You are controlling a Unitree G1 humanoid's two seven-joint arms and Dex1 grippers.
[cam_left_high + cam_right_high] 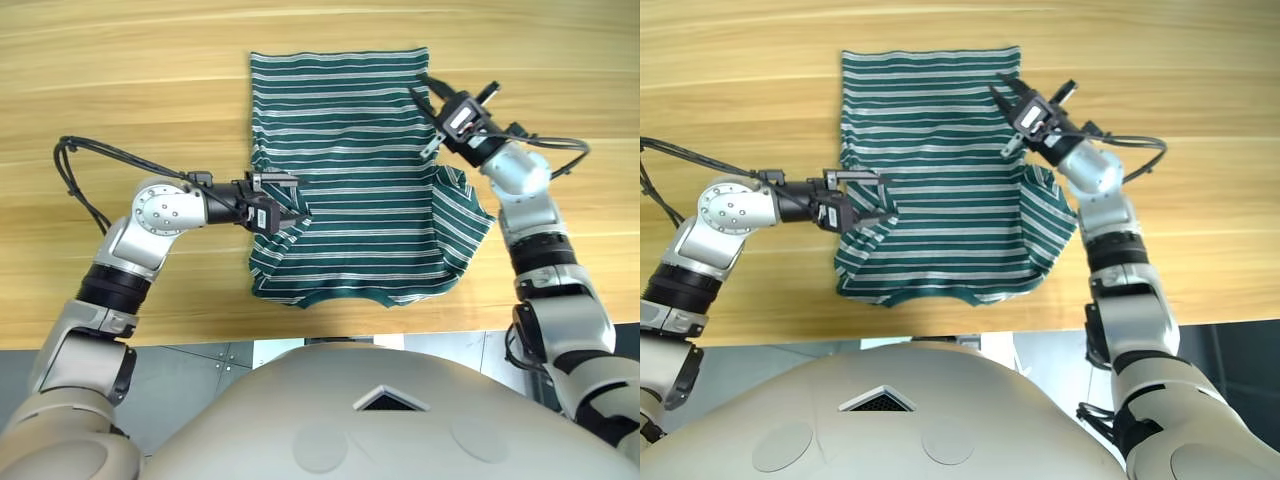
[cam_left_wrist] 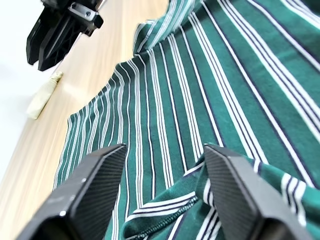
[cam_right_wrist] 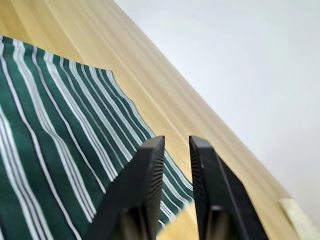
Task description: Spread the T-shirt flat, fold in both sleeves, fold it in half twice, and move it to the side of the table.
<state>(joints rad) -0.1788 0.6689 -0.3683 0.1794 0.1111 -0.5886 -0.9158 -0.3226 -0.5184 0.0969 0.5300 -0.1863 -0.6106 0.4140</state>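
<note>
left fingers (image 2: 95, 185) astride t-shirt (image 2: 210, 85) fold, perhaps touching.

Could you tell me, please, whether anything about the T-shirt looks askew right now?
Yes: the T-shirt looks lopsided. Its right sleeve juts out, rumpled, while the left sleeve lies folded in at the open left tool.

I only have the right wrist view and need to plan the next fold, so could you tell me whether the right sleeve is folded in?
Observer: No, the right sleeve sticks out, rumpled, past the shirt edge.
Operator: And the left sleeve?
Observer: The left sleeve is folded onto the body, with the left gripper open over it.
Operator: Which end lies nearest the robot?
Observer: The collar.
</note>
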